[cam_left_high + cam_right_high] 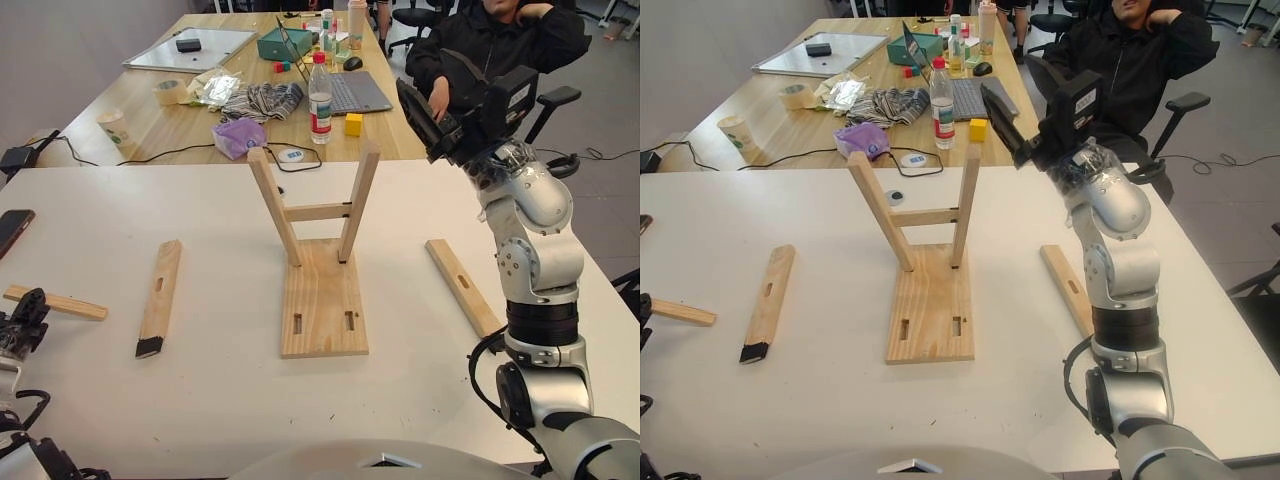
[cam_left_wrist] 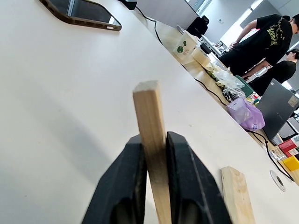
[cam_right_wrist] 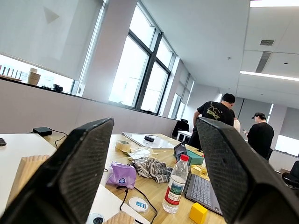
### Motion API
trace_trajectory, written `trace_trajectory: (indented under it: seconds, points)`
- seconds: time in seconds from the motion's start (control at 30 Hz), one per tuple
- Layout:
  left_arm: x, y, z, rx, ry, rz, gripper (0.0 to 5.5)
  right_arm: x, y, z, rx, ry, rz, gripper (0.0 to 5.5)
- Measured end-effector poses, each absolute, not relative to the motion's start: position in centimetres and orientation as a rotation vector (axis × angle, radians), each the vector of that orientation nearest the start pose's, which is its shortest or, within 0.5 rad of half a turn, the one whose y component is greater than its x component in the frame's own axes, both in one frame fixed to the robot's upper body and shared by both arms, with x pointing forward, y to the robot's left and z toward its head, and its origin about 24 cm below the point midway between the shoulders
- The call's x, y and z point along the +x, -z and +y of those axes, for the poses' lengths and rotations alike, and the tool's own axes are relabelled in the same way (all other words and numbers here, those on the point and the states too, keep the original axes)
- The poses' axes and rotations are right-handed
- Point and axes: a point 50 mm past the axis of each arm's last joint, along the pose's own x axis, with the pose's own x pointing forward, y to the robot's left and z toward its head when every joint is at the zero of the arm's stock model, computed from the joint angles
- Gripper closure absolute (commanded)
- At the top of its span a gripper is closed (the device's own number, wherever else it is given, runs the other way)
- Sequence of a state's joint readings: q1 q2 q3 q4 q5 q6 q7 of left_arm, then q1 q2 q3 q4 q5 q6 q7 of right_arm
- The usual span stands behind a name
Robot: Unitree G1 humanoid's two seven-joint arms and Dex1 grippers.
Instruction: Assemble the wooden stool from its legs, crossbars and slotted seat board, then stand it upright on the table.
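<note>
Seat board [image 1: 322,300]: pale planed wood, rectangular, flat on the white table [image 1: 200,400], with two slots open at its near end.
Standing legs [image 1: 357,200]: two, square-section, splayed, set in the board's far end and joined by a rung [image 1: 318,211].
Left loose leg [image 1: 160,297]: left of the board, slotted, dark-tipped.
Right loose leg [image 1: 462,285]: right of the board, slotted.
My left gripper [image 2: 156,186]: far left of the board, clamped on a plain crossbar stick [image 2: 152,126].
My right gripper [image 3: 154,130]: raised beyond the board's right, fingers spread.
</note>
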State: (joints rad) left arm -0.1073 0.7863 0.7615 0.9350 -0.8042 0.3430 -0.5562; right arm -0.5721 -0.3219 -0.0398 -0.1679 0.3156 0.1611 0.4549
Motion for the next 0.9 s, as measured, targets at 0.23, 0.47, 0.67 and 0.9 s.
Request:
trace_trajectory:
  seconds: [0.23,0.47,0.67,0.9]
  points:
    - [21.2,-4.8,40.1,-0.402,-0.272,0.169,5.1,30.6,-23.1,-14.0,-0.141,-0.613,-0.549,2.27]
    - [24.7,-1.8,31.0,-0.292,-0.116,0.224,5.12,30.5,-23.1,-13.7,-0.146,-0.625,-0.562,2.27]
    - [24.6,-2.4,30.5,-0.255,-0.104,0.209,5.12,30.5,-23.0,-13.7,-0.146,-0.627,-0.567,2.27]
    - [25.4,-7.6,29.9,-0.247,-0.051,0.027,5.13,30.5,-23.0,-13.6,-0.146,-0.628,-0.568,2.27]
